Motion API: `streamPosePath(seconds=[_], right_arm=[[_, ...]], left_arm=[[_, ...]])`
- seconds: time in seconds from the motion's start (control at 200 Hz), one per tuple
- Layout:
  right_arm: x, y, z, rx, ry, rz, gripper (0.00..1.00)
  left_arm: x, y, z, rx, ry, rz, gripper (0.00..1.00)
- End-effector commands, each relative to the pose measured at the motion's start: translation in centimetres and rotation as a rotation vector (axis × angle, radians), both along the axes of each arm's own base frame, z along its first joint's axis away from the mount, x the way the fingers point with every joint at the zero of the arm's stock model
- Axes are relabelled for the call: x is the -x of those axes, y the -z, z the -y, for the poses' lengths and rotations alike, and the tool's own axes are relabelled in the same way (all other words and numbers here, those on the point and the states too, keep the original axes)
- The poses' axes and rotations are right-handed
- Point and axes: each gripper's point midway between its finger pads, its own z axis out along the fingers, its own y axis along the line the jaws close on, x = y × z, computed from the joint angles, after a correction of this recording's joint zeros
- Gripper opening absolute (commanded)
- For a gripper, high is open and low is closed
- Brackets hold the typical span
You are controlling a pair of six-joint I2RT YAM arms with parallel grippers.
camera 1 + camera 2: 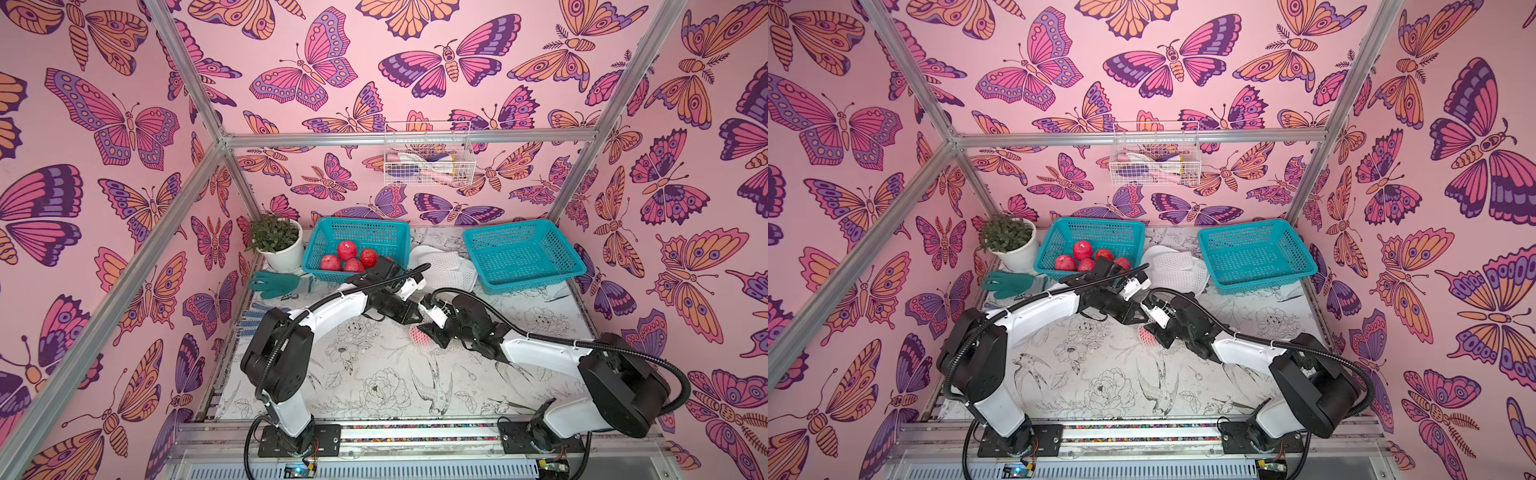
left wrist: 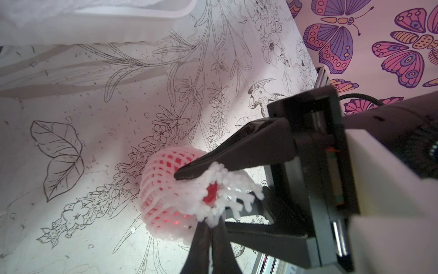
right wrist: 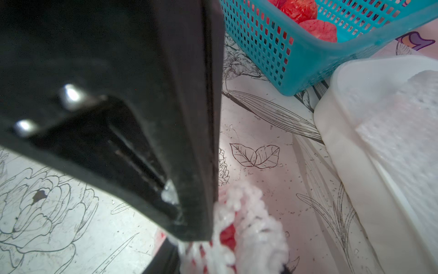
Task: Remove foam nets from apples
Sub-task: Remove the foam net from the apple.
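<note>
Mid-desk (image 1: 374, 386), on its flower-and-bird line drawing, one apple (image 2: 209, 193) lies wrapped in a foam net (image 2: 163, 175), between the tips of the two arms. The net is white and stretched into diamond holes over the round fruit, so the red skin shows through as pale pink squares. At one end it gathers into a ragged, frilled mouth where bare glossy red shows. The left jaws are closed, pinching a tuft of that frilled rim. The right jaws stand partly apart around the same end, one finger lying on the mesh and the other below the frill; whether they squeeze it cannot be told.

Farther back, a white tub (image 1: 419, 254) holds loose foam nets (image 1: 455, 266), limp and flattened. To its left a teal basket (image 1: 361, 235) holds bare red apples (image 1: 347, 250), and to its right stands a second teal basket (image 1: 519, 257). A green glove (image 1: 274, 284) and a potted plant (image 1: 276, 239) sit in the far left corner.
</note>
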Motion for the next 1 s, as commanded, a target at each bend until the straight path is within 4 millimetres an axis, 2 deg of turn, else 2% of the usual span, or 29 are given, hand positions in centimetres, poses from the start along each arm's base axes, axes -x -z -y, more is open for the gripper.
streamPosePath(seconds=[0.0,0.185,0.441,0.711,0.997], right_arm=[[-0.9,-2.9,-0.6,-0.055,0.009,0.051,0.34],[-1.2,-3.4,-0.6,-0.061,0.021,0.058,0.23],[-1.6,-4.0,-0.6,-0.064,0.039,0.066,0.14],[-2.4,-2.8,0.3,-0.018,0.110,0.058,0.07],[-3.6,-2.0,1.4,0.009,0.203,0.061,0.00]], left_arm=[[0.7,-0.5,0.0,0.008,0.004,0.006,0.00],[0.5,-0.9,-0.1,0.009,-0.003,0.020,0.00],[0.3,-1.4,-0.3,0.004,-0.016,0.047,0.00],[-0.3,-0.4,-0.3,-0.024,-0.033,0.038,0.00],[-1.0,-0.5,-0.5,-0.042,-0.057,0.061,0.00]])
